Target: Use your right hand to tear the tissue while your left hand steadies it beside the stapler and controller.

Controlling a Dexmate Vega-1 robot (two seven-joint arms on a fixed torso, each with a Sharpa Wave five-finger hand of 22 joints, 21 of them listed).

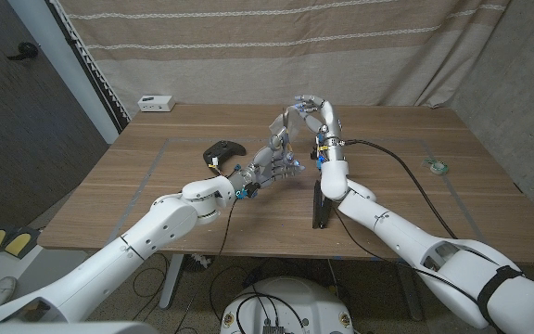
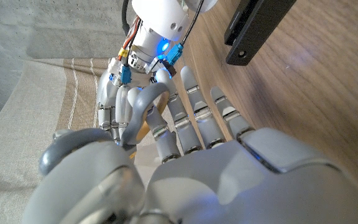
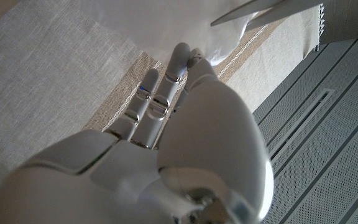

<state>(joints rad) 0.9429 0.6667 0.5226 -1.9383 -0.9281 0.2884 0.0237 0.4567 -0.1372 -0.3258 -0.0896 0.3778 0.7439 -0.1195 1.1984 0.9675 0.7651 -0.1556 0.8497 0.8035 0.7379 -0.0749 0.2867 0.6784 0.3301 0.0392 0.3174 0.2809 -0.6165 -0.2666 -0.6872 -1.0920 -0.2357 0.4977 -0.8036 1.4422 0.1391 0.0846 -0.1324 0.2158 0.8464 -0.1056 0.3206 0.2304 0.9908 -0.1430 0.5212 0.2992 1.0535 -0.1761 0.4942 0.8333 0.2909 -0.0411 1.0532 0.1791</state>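
A thin pale tissue [image 1: 279, 130] is stretched in the air over the middle of the table. My right hand [image 1: 315, 113] is raised and grips its upper end. My left hand [image 1: 269, 169] holds the lower end, well above the wood. In the right wrist view the white tissue [image 3: 185, 18] spreads past the fingertips of my right hand [image 3: 185, 124]. In the left wrist view my left hand [image 2: 216, 162] reaches toward my right hand [image 2: 120, 93]. The black stapler [image 1: 321, 206] [image 2: 253, 28] lies under my right forearm. The black controller [image 1: 222, 148] sits left of my left hand.
A small white box [image 1: 156, 102] stands at the table's far left corner. A small round object [image 1: 437, 167] lies toward the right edge. A black cable [image 1: 406, 172] runs along my right arm. A curtain hangs behind the wooden table [image 1: 387, 139].
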